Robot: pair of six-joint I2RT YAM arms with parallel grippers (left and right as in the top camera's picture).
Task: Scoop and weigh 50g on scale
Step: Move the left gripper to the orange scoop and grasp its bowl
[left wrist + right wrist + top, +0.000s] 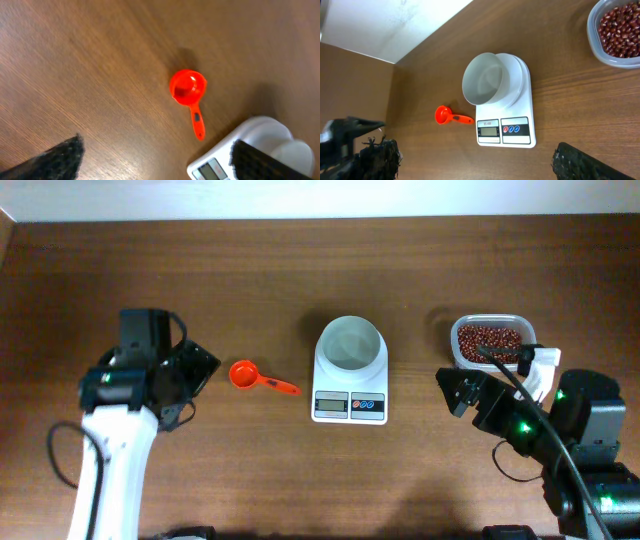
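Right, your left gripper (203, 370) hovers over the table (300, 270) on the left side, jaws spread wide with nothing between them. From the left wrist camera you see one finger (55, 160) at the bottom left and the other at the bottom right, with bare wood in the gap. The orange-red scoop (258, 378) lies flat on the wood just beyond those fingers, cup toward the gripper, handle pointing at the scale (349, 406). The scoop is untouched.

The scale sits mid-table, display and buttons facing your side, and the round white bowl (350, 343) on its platform looks empty.

Over on the right, your right gripper (452, 392) is also spread open and empty, pointing toward the scale but well short of it. The beans (488, 338) are all in the clear tub (453, 352) at the far right, just behind that gripper, apart from the scale.
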